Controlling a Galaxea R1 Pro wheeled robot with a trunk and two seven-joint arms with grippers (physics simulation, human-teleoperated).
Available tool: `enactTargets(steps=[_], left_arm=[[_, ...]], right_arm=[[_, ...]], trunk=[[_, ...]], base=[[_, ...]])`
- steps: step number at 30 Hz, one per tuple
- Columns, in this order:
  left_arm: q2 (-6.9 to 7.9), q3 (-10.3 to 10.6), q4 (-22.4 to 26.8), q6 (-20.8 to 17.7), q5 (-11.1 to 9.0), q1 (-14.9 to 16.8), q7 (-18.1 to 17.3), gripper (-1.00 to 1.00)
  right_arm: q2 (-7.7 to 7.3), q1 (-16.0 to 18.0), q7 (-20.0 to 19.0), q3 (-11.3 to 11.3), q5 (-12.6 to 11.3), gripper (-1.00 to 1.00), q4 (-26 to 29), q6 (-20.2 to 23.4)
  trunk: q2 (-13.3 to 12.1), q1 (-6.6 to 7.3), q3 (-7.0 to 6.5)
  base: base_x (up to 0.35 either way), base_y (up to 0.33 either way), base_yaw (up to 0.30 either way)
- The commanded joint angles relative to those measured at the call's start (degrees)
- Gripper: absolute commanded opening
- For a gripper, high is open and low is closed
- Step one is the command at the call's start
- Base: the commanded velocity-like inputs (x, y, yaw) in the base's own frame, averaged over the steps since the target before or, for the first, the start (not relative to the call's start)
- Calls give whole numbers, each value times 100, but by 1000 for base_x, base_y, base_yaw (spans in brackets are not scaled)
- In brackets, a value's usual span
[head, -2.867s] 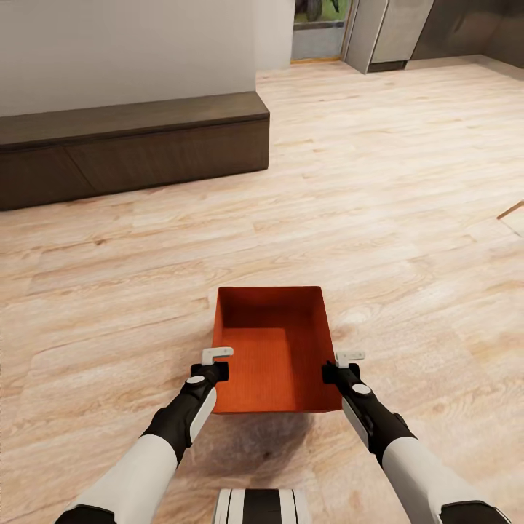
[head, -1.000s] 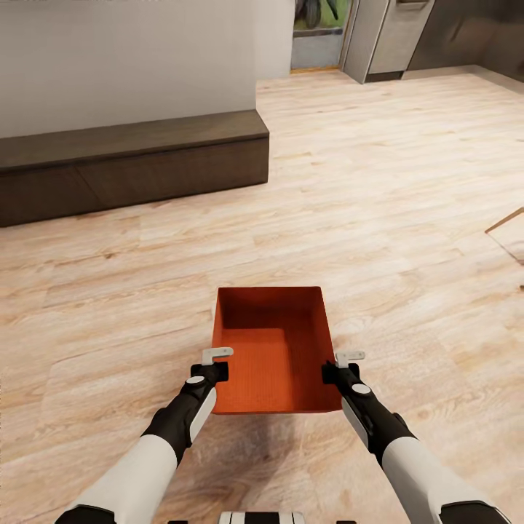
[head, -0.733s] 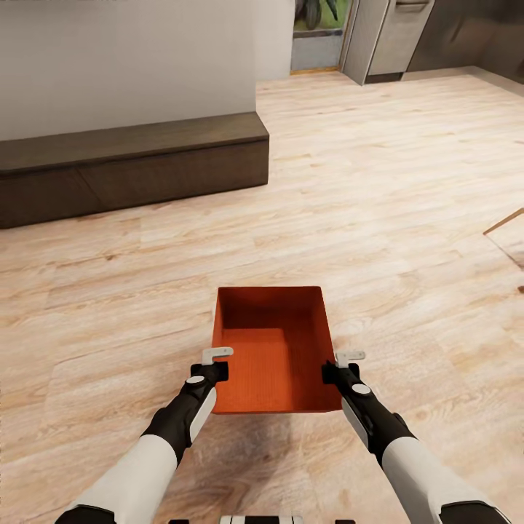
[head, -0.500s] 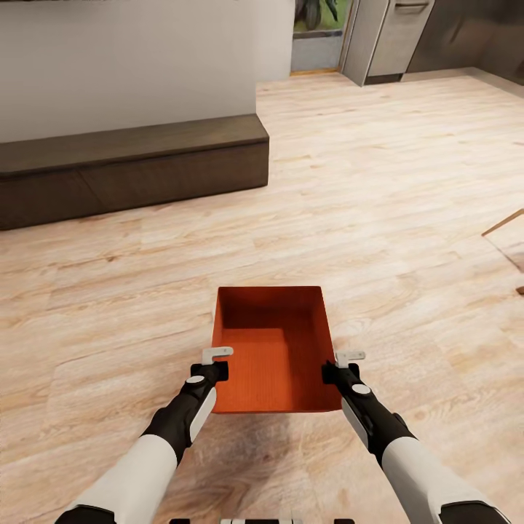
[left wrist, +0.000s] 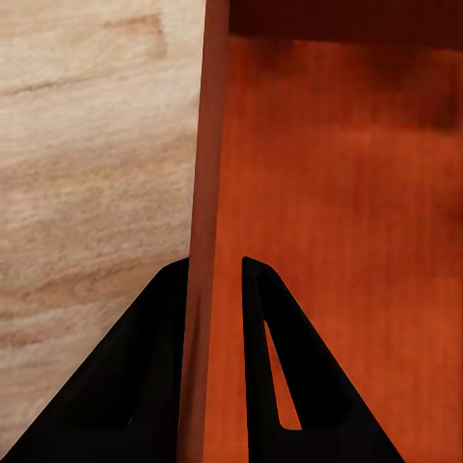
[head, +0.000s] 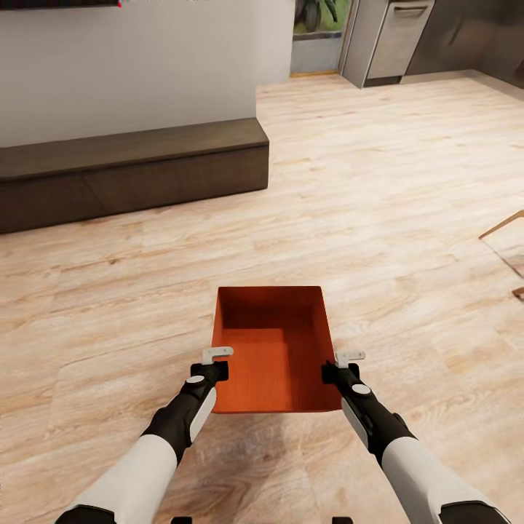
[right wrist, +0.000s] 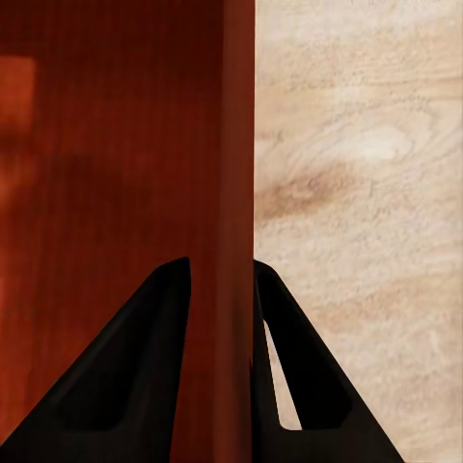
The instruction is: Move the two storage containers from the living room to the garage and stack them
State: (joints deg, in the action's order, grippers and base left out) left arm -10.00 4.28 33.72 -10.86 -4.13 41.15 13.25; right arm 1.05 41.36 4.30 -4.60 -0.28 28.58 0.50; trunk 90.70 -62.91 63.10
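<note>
An orange-red open-top storage container hangs in front of me above the light wood plank floor of the living room, empty inside. My left gripper is shut on its left wall; the black fingers pinch the rim from both sides. My right gripper is shut on the right wall, its fingers straddling that rim. The container is level between both arms.
A long low dark wood bench runs along a white wall at the left. Far ahead are a doorway with plants and grey cabinets. A wooden furniture leg shows at the right edge.
The whole view has shifted: bench and floor slid slightly down and back as my torso straightens. The container and both grippers keep the same hold.
</note>
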Motion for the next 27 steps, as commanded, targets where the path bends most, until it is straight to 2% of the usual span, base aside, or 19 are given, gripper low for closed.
enactTargets(steps=[1, 27], left_arm=[[0, 47, -6, -30, -97, -2, 63, -100], [0, 47, -11, -30, -98, -2, 59, -100]], right_arm=[[1, 4, 16, -18, 10, -100, 16, 3], [-4, 4, 9, -20, 10, -100, 16, 3]], trunk=[[-40, 23, -16], [-1083, 594, -482]], base=[[0, 0, 0], [0, 0, 0]])
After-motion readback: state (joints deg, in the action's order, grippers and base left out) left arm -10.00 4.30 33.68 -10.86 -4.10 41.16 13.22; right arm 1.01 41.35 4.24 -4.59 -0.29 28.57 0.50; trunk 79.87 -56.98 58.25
